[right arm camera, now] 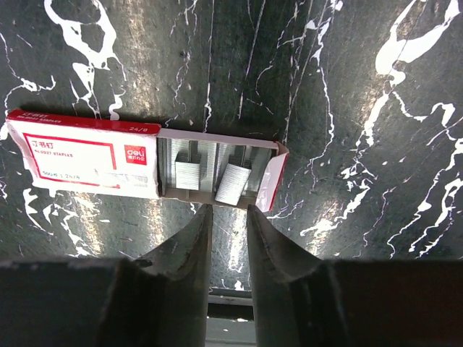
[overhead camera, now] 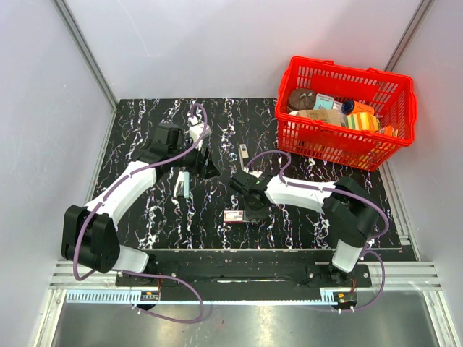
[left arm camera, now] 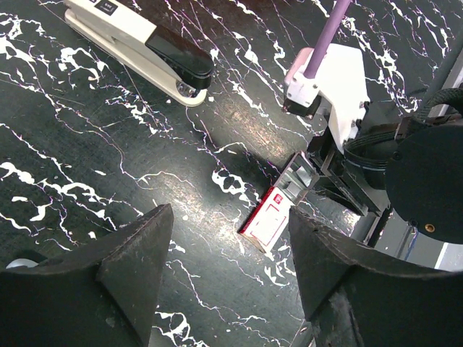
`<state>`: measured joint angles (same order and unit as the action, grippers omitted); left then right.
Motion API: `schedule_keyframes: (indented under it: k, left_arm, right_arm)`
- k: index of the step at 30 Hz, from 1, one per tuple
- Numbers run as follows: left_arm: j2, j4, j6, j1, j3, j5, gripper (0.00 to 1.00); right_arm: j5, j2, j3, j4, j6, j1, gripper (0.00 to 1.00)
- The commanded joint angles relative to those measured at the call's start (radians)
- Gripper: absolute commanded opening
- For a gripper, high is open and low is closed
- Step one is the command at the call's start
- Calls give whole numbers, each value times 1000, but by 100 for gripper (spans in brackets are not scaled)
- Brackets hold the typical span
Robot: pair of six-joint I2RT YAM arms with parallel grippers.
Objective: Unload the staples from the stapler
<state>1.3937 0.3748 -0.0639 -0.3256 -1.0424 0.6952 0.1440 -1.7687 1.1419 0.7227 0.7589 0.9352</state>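
The white stapler with a black top lies closed on the black marble table; in the left wrist view it is at the upper left. A red and white staple box lies to its right with its tray slid out and staple strips showing. My left gripper hovers open and empty above the table, with the box between its fingers in its own view. My right gripper sits just in front of the box's tray, its jaws a narrow gap apart with nothing between them.
A red plastic basket with several packaged goods stands at the back right. The stapler lies behind the right gripper. White walls close in the table on three sides.
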Motion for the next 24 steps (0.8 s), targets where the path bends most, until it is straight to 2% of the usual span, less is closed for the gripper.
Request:
schedule_keyframes:
  k: [1, 9, 15, 21, 24]
  left_arm:
    - [-39, -4, -16, -4, -8, 10, 69]
    - [-30, -4, -45, -9, -4, -19, 69]
    - [-18, -5, -114, -36, 21, -85, 68]
    - [-24, -4, -215, -108, 73, -180, 66]
    - [-28, 13, -287, -164, 107, -229, 66]
  right_arm:
    - [0, -3, 9, -12, -7, -12, 31]
    - [12, 89, 36, 24, -15, -16, 30]
    - [-12, 186, -28, 20, -23, -88, 26]
    - [-96, 230, -154, -87, -24, -159, 24]
    - [-185, 230, -212, -178, -26, -194, 23]
